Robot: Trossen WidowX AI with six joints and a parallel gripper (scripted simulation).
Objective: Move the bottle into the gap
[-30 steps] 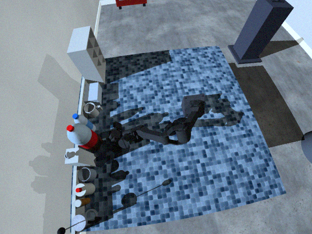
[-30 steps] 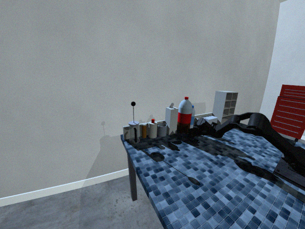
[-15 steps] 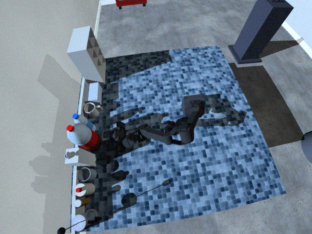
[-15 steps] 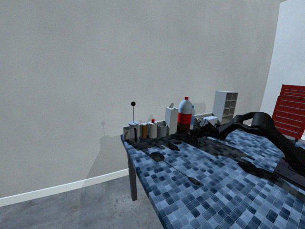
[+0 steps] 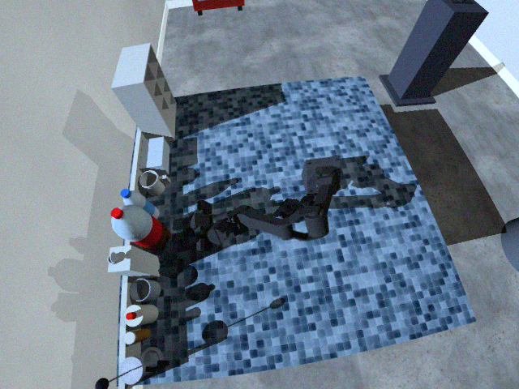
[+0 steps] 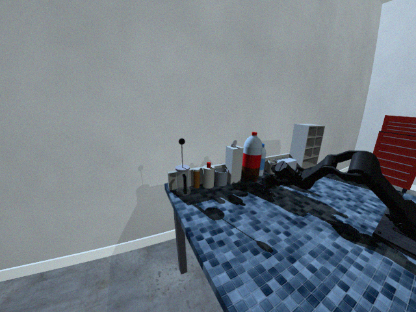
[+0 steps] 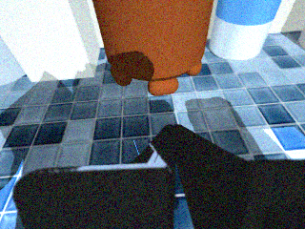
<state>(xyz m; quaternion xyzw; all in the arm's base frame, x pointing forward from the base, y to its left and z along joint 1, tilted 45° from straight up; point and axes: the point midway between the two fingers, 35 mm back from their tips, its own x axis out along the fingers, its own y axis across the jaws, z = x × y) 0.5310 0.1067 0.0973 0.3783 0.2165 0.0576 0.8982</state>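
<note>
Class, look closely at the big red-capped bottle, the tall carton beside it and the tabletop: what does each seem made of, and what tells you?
Large red-labelled bottle: probably glossy plastic; pale, smooth domed shoulder, lobed feet.
Tall white box-shaped carton: perhaps matt coated card; flat faces, straight edges.
Blue mosaic-patterned tabletop: seemingly tile, given pale joint lines, though possibly just a printed surface.

The tool (image 5: 191, 224) (image 6: 270, 179) (image 7: 172, 132) has drawn back — slightly farther from the big red-labelled bottle (image 5: 138, 226) (image 6: 252, 157) (image 7: 154, 33).
</note>
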